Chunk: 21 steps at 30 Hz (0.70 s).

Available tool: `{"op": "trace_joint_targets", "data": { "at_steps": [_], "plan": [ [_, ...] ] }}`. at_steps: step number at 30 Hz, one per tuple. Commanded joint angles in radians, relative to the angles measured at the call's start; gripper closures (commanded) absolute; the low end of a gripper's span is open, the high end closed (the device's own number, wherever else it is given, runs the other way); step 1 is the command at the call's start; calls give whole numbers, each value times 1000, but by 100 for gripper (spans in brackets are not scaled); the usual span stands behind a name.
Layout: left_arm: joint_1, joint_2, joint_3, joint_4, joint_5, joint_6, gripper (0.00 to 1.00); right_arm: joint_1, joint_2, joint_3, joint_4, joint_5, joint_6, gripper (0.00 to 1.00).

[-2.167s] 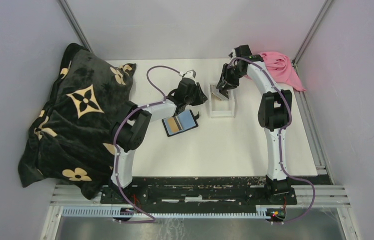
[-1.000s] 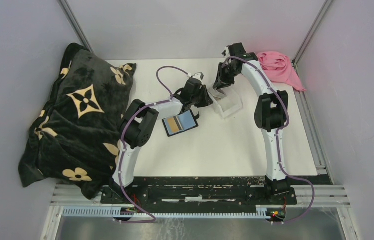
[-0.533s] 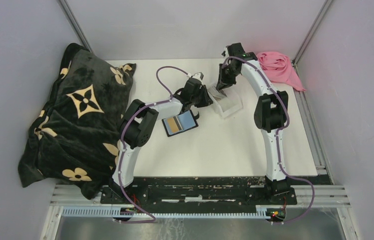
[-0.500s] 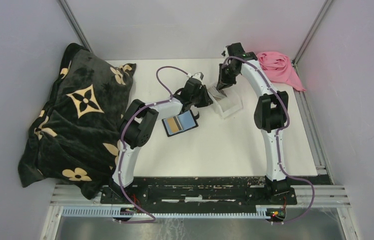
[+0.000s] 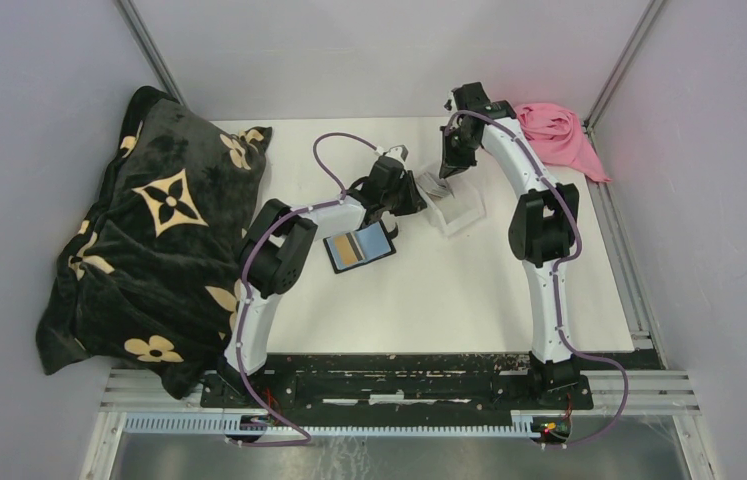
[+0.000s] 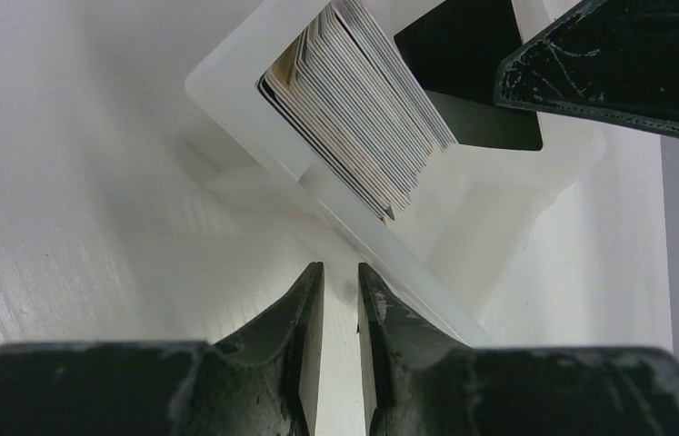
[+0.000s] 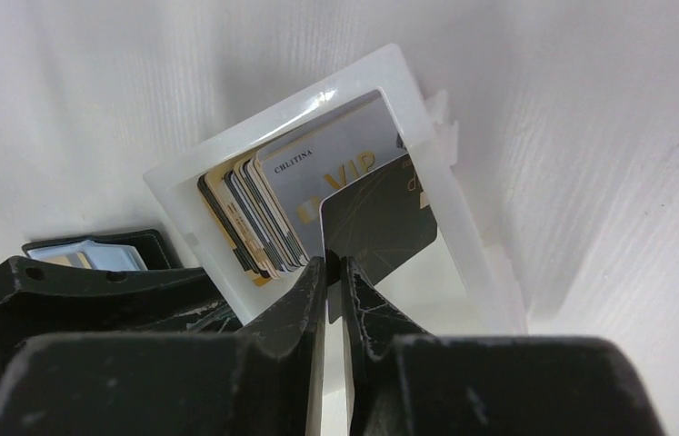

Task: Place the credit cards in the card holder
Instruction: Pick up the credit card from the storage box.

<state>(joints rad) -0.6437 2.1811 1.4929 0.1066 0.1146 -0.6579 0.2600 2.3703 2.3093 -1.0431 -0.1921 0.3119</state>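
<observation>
The black card holder lies open on the table, blue-grey lining up, with a tan card in a slot. A stack of several credit cards stands on edge in a clear plastic tray, a grey VIP card foremost. My right gripper is shut on the lower corner of a dark card and holds it in the tray in front of the stack. My left gripper is nearly shut with nothing between its fingers, low on the table against the tray's left outer wall.
A black flowered blanket fills the left side. A pink cloth lies at the back right corner. The enclosure walls stand close behind the tray. The two grippers, left and right, are close together at the tray.
The left gripper moved right to the tray's left wall and the tray turned slightly. The right gripper shifted back and a little up with the dark card pinched.
</observation>
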Motion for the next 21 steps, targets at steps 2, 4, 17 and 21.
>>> {"op": "trace_joint_targets", "data": {
  "at_steps": [2,4,17,21],
  "plan": [
    [-7,-72,-6,50,1,25,72,1,-67,37,-18,74,-32,99],
    [-7,-78,-12,48,-2,29,73,1,-69,35,-20,91,-38,99],
    [-6,-163,-50,-4,-64,76,65,1,-211,-36,22,155,-57,99],
    [-6,-205,-76,-21,-86,91,62,2,-263,-77,32,139,-55,99]
  ]
}}
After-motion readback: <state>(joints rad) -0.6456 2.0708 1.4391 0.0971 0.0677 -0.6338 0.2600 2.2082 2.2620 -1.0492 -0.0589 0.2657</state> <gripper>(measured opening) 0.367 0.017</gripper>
